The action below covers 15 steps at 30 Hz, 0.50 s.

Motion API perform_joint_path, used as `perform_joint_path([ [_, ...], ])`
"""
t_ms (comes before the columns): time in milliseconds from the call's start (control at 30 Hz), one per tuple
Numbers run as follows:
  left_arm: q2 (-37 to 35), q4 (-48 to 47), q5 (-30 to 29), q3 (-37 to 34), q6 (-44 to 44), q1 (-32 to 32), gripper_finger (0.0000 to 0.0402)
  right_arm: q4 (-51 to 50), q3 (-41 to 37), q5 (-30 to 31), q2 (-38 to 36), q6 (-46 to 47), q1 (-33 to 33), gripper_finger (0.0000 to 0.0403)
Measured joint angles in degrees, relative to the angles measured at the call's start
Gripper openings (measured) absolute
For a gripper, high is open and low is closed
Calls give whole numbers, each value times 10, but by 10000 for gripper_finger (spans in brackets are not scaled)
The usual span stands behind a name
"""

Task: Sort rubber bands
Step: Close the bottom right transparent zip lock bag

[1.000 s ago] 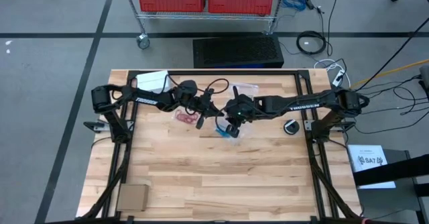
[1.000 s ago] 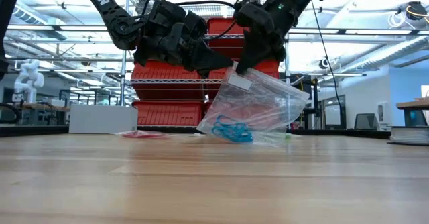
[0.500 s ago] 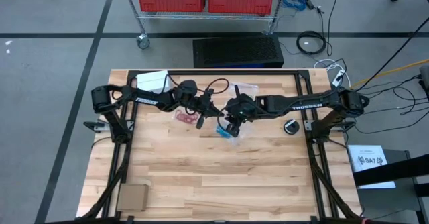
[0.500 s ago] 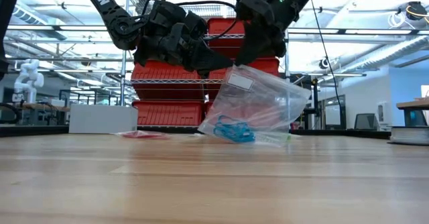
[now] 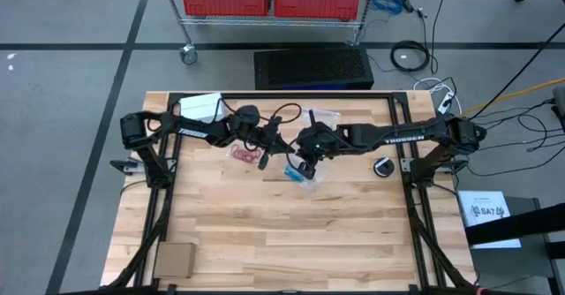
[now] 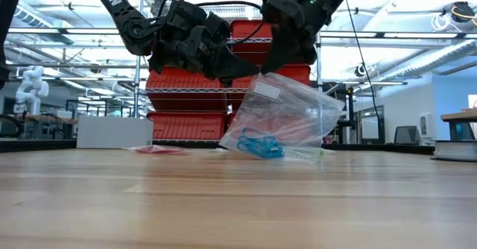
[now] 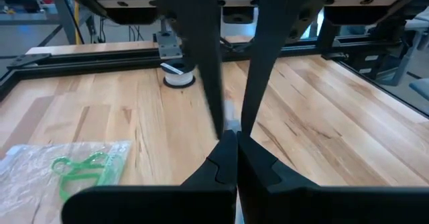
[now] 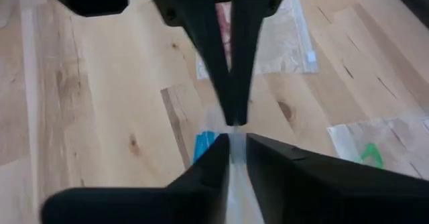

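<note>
A clear bag (image 6: pixel 287 118) with blue rubber bands (image 6: pixel 258 145) at its bottom stands tilted at the table's middle, its lower edge on the wood. My left gripper (image 6: pixel 250 70) is shut at the bag's top. My right gripper (image 8: pixel 236 143) hovers just above that top, a narrow slit between its fingers and pale film in the slit. A second bag with red rubber bands (image 5: pixel 243 154) lies flat under my left arm. A third bag with green rubber bands (image 7: pixel 80 167) lies toward the far edge. My left gripper pinches the bag's top edge (image 7: pixel 232 125) between its two shut fingertips, coming nearly level from the table's left. The bag slants away below the hold, and its bottom (image 6: pixel 283 153) rests on the table. My right gripper: whether its fingers touch the film, I cannot tell.
A white tape roll (image 5: pixel 384 167) sits by the right arm's base. A white box lies at the far left, and a brown card (image 5: pixel 174 260) at the near left corner. Black frame rails (image 5: pixel 282 96) run along the far and side edges. The near half is bare wood.
In the low view my right gripper's fingertips have drawn a little upward off the bag's labelled top part. The bag and my left gripper have kept still.
</note>
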Motion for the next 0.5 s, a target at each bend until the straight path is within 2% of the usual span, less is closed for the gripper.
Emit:
perform_joint_path([
  [167, 0, -1, 0, 0, 0, 1, 0, -4, 0, 0, 0, -3, 1, 10],
  [500, 0, -4, 0, 0, -1, 13, 0, -83, 0, 2, -2, 22, 5, 18],
])
